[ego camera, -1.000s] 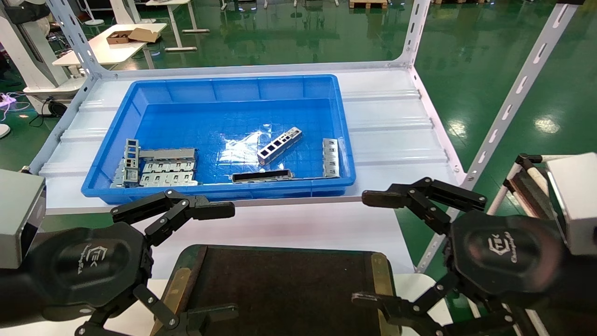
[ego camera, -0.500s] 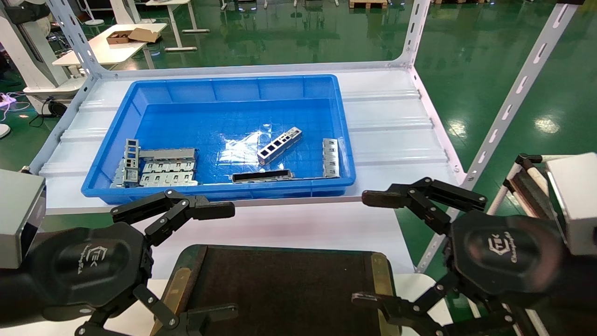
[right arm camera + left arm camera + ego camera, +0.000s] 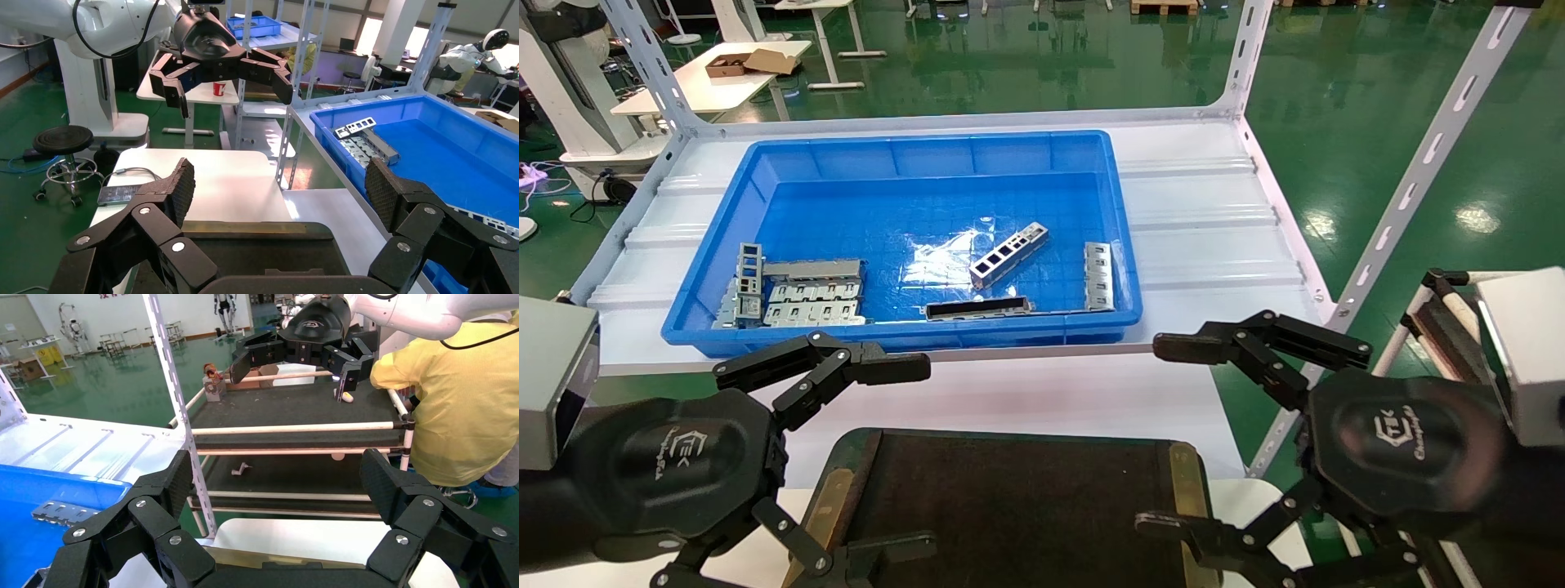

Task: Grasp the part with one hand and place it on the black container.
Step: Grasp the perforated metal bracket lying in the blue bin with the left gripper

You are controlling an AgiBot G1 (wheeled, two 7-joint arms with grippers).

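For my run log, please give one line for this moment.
left hand open | right hand open | slim silver windowed metal bar in blue bin

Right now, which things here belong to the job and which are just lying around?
Job:
- the part, lying loose in the blue bin
- the black container, nearest the robot
- left hand and right hand, both open over the container's ends

Lying about:
- blue bin
- slotted bar
- grey plates

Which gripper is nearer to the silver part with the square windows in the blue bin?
Left, slightly. The part lies diagonally in the bin; the right gripper is near-right of it, the left gripper near-left.
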